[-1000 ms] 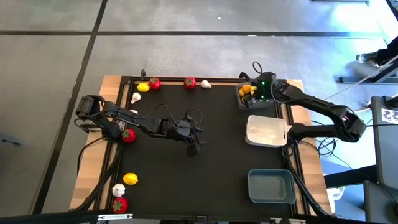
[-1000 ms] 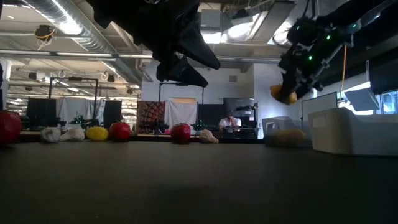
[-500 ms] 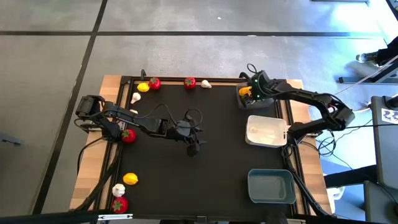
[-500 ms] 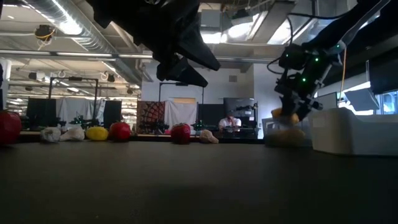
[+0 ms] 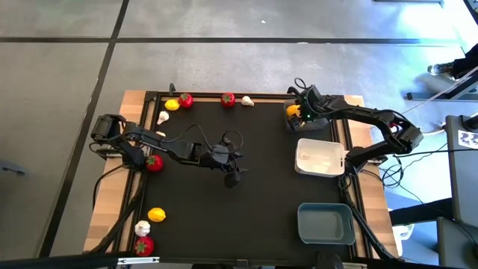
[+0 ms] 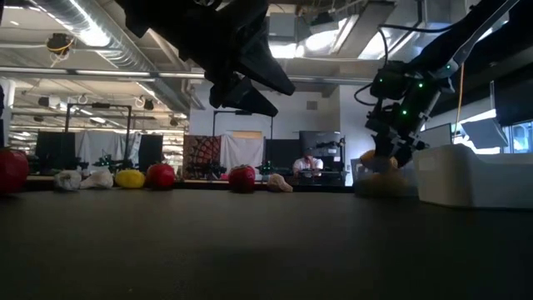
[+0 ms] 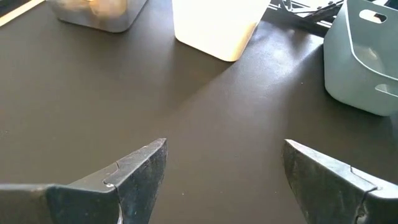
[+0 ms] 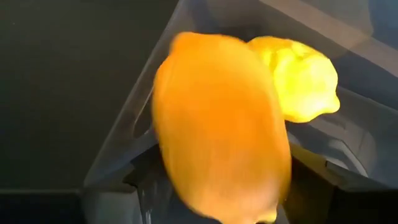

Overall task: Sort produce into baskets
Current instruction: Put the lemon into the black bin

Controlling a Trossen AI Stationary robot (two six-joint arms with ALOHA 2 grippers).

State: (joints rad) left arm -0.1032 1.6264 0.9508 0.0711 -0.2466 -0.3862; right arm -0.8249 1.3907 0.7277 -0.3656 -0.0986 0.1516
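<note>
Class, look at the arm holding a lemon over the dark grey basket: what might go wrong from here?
1. The right gripper holds its lemon near the dark grey basket's rim, so on release it may hit the rim and roll onto the table.
2. Another lemon already lies inside; the new one might bounce off it.

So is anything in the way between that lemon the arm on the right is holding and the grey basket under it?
Nothing visible blocks it. The right gripper holds the lemon just over the dark grey basket. The only thing below is another lemon already lying inside, off to one side.
</note>
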